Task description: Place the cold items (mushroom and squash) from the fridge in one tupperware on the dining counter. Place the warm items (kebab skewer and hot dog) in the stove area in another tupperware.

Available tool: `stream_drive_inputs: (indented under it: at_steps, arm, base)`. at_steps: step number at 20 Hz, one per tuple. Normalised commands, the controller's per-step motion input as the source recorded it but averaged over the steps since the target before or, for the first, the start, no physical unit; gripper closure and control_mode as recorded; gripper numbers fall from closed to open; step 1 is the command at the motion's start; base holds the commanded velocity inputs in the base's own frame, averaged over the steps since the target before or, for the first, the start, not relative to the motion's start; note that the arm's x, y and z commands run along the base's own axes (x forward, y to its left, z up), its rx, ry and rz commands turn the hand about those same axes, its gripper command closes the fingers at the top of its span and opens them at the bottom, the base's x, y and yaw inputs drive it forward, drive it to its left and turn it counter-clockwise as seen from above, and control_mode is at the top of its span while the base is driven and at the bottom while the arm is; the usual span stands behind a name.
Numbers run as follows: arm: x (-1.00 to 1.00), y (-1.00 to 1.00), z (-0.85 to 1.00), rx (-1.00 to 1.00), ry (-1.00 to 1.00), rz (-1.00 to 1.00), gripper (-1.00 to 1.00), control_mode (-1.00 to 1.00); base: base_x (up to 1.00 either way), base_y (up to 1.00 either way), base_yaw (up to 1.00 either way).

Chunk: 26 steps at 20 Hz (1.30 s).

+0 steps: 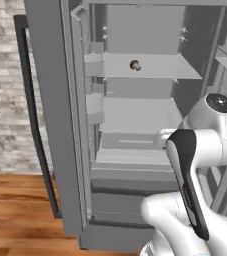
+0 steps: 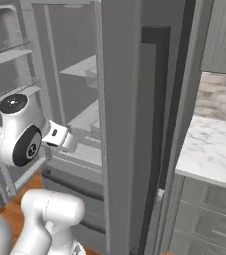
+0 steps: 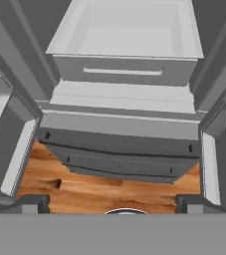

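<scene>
A small brown mushroom [image 1: 135,65] sits on the upper shelf [image 1: 155,67] of the open fridge, around the middle. My gripper [image 3: 112,201] is open, with nothing between its fingertips [image 3: 32,202]. It hangs low in front of the fridge and points down at the white crisper drawer [image 3: 124,74] and the floor, well below the mushroom. In the left base view my hand [image 1: 163,138] is in front of the lower shelves. The squash, kebab skewer, hot dog and tupperware are out of view.
The fridge's left door [image 1: 47,125] stands open with a dark handle [image 1: 32,120]. The right door [image 2: 119,124] is open too, and door bins [image 3: 7,144] flank my hand. A dark freezer drawer [image 3: 119,154] sits above the wooden floor [image 3: 84,191]. A marble counter [image 2: 214,149] lies to the right.
</scene>
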Motion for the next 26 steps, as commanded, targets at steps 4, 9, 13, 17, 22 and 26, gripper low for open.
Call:
stream_drive_inputs:
  at_steps: [4, 9, 13, 17, 22, 26]
  arm:
    - [0.0, 0.0, 0.0, 0.0, 0.0, 0.0, -1.0, 1.0]
    - [0.0, 0.0, 0.0, 0.0, 0.0, 0.0, -1.0, 1.0]
    - [0.0, 0.0, 0.0, 0.0, 0.0, 0.0, -1.0, 1.0]
    - [0.0, 0.0, 0.0, 0.0, 0.0, 0.0, -1.0, 1.0]
    - [0.0, 0.0, 0.0, 0.0, 0.0, 0.0, -1.0, 1.0]
    - [0.0, 0.0, 0.0, 0.0, 0.0, 0.0, -1.0, 1.0]
  base:
    - [0.58, 0.13, -0.34]
    - [0.62, 0.23, -0.33]
    - [0.54, 0.31, -0.27]
    - [0.25, 0.46, -0.15]
    - [0.44, 0.46, -0.12]
    - [0.62, 0.33, -0.04]
